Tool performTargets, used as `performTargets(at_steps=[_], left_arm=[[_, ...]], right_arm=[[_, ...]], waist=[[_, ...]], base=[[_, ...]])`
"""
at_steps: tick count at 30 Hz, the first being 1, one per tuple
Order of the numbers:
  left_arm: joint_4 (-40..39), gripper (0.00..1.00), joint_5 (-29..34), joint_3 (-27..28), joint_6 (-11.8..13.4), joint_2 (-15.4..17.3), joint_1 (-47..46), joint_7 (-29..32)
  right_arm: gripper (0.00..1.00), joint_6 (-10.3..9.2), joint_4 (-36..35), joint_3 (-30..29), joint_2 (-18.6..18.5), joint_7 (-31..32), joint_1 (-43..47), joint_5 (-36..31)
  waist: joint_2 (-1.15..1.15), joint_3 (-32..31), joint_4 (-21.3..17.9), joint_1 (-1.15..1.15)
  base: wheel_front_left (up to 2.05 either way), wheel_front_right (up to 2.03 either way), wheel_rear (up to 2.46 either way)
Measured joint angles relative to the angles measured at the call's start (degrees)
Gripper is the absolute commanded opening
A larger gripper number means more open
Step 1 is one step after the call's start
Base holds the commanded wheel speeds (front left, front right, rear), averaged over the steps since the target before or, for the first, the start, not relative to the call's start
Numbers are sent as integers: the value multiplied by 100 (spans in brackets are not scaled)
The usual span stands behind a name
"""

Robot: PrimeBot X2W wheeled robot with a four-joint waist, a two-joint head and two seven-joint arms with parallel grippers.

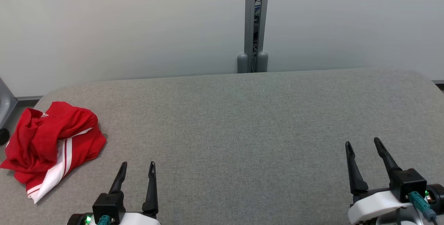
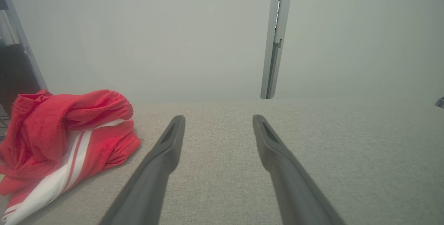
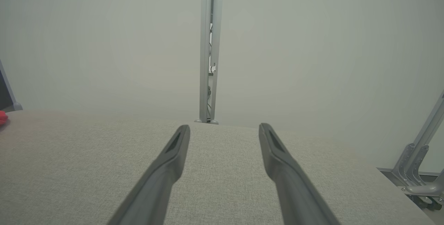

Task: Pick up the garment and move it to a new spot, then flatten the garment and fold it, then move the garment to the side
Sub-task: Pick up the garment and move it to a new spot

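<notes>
A crumpled red garment with white stripes (image 1: 52,141) is being borne at the left end of the grey fabric-covered table (image 1: 242,131). Over the table's near edge, the left gripper (image 1: 138,164) and the right gripper (image 1: 362,142) are being held empty, jaws spread wide.

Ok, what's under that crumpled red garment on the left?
The red garment sits on the grey fabric table, which shows along its near and right sides. Anything directly beneath cannot be seen; the heap covers it.
</notes>
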Motion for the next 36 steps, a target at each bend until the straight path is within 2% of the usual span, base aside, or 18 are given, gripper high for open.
performTargets(at_steps=[6,12,24,36], left_arm=[[24,100,-51,-12,11,0,-34,0],[-14,100,-53,49,11,-2,-59,0],[-193,100,125,383,-111,0,-97,0],[-182,100,152,437,-192,1,-70,0]], right_arm=[[100,0,-47,20,1,-1,2,86],[100,0,-124,75,4,-1,30,138],[100,0,-311,124,5,-1,49,232],[100,0,-503,133,5,-1,85,350]], waist=[[0,3,74,0],[0,45,321,0],[0,241,1063,0],[0,304,1863,0]], base=[[0,0,0],[0,0,0],[0,0,0],[0,0,0]])
